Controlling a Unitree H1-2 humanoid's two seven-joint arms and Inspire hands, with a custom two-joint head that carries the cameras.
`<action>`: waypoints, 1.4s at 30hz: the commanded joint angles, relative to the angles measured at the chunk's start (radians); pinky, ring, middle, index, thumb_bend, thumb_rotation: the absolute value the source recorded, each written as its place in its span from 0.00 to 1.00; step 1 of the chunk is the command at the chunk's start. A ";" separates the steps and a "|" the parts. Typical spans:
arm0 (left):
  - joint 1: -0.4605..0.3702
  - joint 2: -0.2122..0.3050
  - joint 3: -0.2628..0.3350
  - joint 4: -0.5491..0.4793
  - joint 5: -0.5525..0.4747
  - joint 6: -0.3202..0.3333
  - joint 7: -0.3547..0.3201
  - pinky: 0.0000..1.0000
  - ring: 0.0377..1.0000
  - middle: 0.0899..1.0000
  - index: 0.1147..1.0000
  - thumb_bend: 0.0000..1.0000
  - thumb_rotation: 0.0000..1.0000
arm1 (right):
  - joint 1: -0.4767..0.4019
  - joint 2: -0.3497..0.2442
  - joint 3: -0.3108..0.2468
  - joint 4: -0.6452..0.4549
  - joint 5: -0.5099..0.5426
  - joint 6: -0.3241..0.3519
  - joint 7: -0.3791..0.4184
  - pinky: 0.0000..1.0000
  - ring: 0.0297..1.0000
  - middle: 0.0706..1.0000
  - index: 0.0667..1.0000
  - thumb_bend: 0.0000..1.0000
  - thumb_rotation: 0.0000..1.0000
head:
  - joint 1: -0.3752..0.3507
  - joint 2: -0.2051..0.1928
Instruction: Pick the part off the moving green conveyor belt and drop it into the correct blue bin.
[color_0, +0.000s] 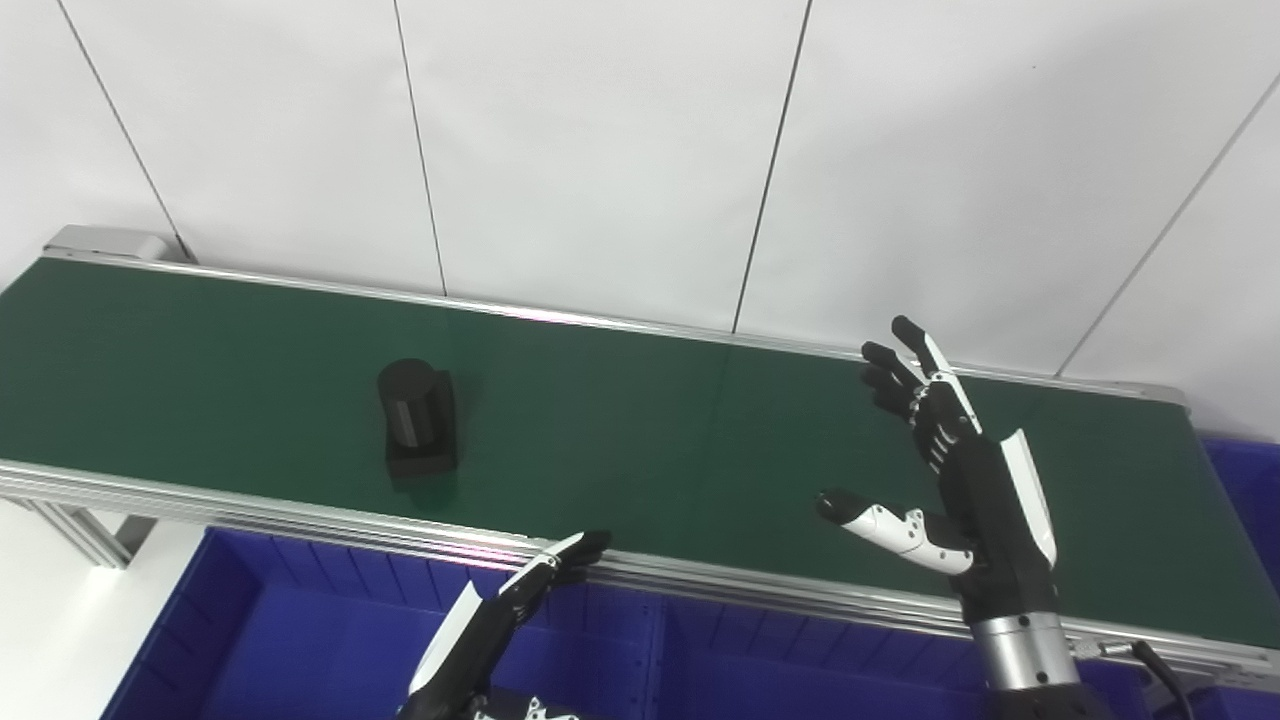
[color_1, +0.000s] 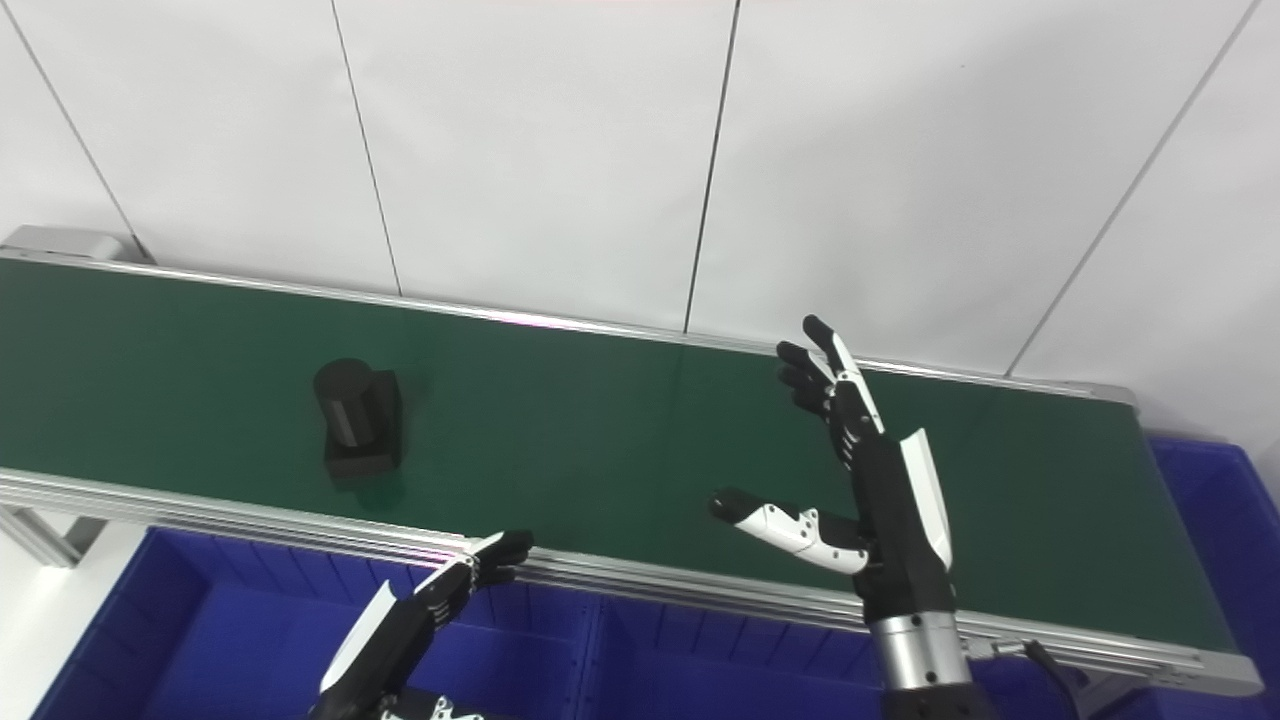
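Green conveyor belt (color_0: 640, 420) runs across the frame from ten o'clock to four o'clock, aluminium rails on both edges. Blue bins (color_0: 300, 640) sit below its near rail at six o'clock, with another blue bin (color_0: 1245, 490) off the belt's end at three o'clock; likely set there so a lifted part drops straight down.

Right hand (color_0: 960, 480) is raised over the belt at four o'clock, fingers spread and thumb out, grasping nothing. Looks posed as a waiting catch for whatever travels toward it.

Left hand (color_0: 500, 620) is low at six o'clock, over the bins, fingertips at the near rail; fingers extended, nothing in it, as far as shows.

The part (color_0: 418, 415), black, a cylinder on a squarish base, stands on the belt at nine o'clock, well apart from the right hand's fingers (color_0: 905, 375) and nearer the left hand's, touching neither.
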 joint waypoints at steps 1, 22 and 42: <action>0.021 0.012 0.009 -0.053 -0.017 0.006 -0.024 0.85 0.88 0.88 0.88 0.87 0.33 | -0.026 -0.007 0.001 -0.017 -0.006 0.010 0.001 0.84 0.85 0.87 0.96 0.86 0.50 | 0.005 -0.007; 0.022 -0.050 0.063 0.054 0.039 -0.019 -0.025 0.81 0.85 0.86 0.84 0.88 0.33 | -0.096 -0.027 0.046 0.075 -0.065 0.053 0.038 0.87 0.87 0.89 0.96 0.86 0.50 | 0.023 -0.067; 0.020 -0.073 0.078 0.080 0.051 -0.037 -0.007 0.82 0.86 0.86 0.85 0.86 0.37 | -0.305 -0.029 0.136 0.198 -0.190 0.183 0.086 0.81 0.86 0.89 0.93 0.90 0.48 | 0.018 -0.069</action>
